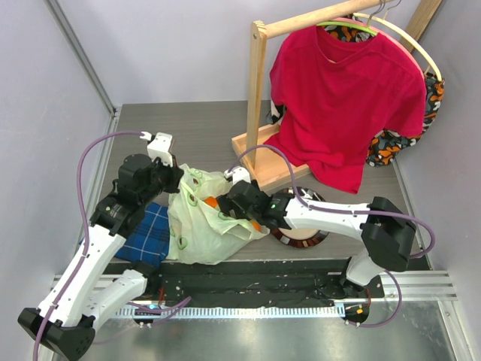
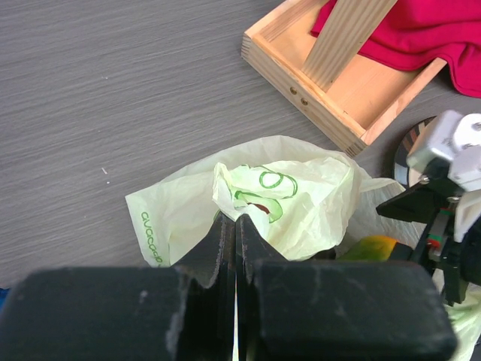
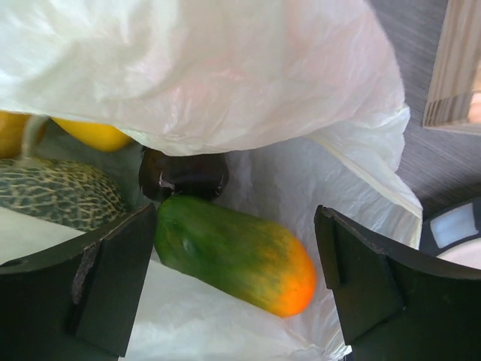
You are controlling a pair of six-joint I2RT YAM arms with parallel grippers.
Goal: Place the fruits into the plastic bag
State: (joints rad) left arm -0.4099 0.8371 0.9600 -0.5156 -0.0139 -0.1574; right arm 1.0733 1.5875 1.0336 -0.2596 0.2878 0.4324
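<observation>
Sprawling across the grey wood-grain table (image 1: pixel 188 128), the pale yellow-green translucent plastic bag with avocado prints (image 1: pixel 197 226) lies crumpled between the two arms, just beside a blue plaid cloth (image 1: pixel 149 235). The left gripper (image 2: pixel 235 226), its jaws pressed together, pinches a fold of the bag's upper edge and holds it raised. Inside the bag, a large netted grey-green melon (image 3: pixel 60 195) sits at the left. A long green fruit fading to orange at one end (image 3: pixel 248 259) lies on the plastic between the widely spread jaws of the right gripper (image 3: pixel 234 226), ungripped. A small dark purple piece (image 3: pixel 184 174) touches its green end, and a yellow piece (image 3: pixel 94 135) peeks out beneath the overhanging film.
</observation>
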